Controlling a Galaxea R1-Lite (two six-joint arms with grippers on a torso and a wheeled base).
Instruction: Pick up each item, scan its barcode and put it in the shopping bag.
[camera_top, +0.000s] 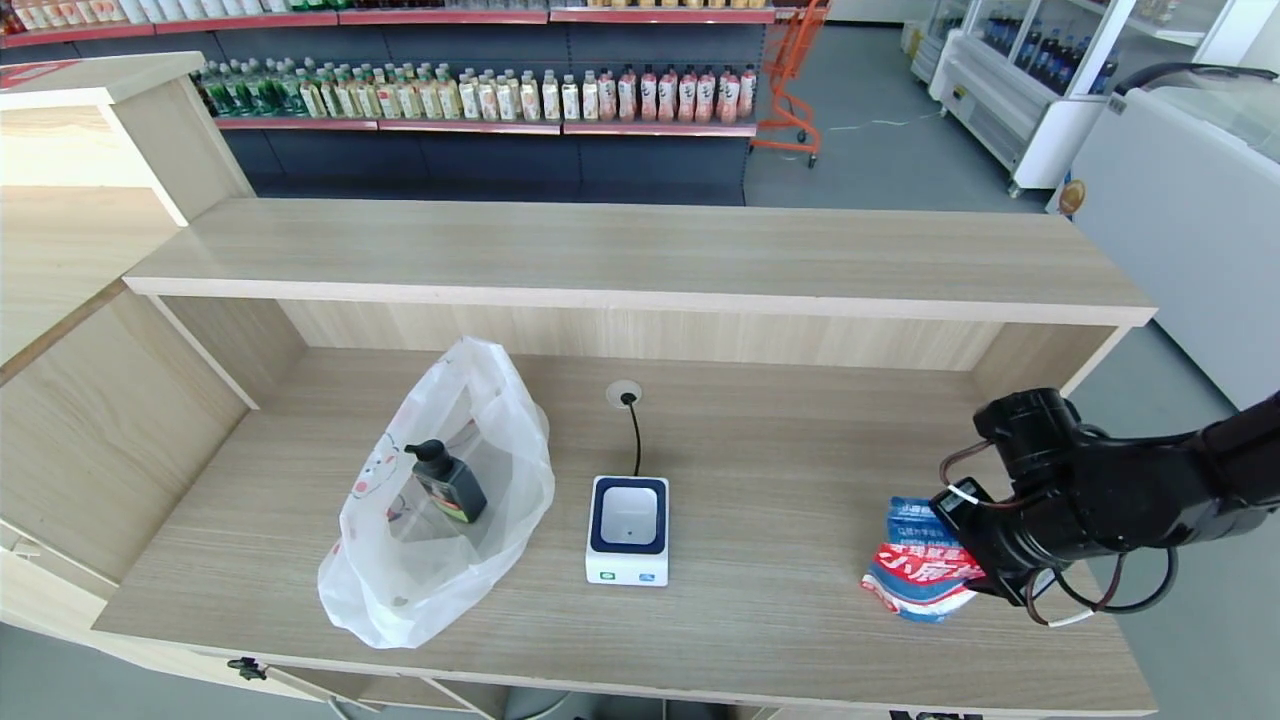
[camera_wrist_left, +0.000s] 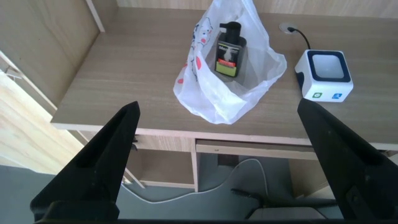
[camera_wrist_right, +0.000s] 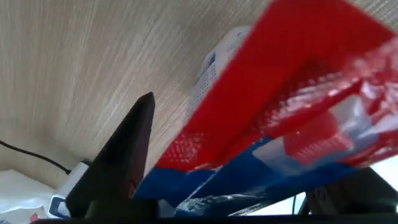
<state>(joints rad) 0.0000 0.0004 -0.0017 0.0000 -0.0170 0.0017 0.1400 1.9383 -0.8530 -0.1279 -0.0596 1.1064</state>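
Two grippers logged.

Right gripper: jaws closing on the packet, a blue, red and white pouch. In the right wrist view the pouch lies against the inner face of one dark finger and runs across the gap between the jaws. The packet stands tilted at the right end of the counter, near the front edge. I cannot tell whether its lower end touches the wood.

Left gripper: jaws wide apart, with nothing between them. It hangs off the front edge of the counter, outside its left half, facing the bag.

Shopping bag: thin white plastic with its mouth open, sitting on the left half of the counter toward the front edge. One dark pump bottle stands inside it, pump head pointing up.

Scanner: a white box with a dark-framed window facing up. It is at mid-counter toward the front edge, just beside the bag and well apart from the packet. Its black cable runs back to a round grommet near the rear wall.
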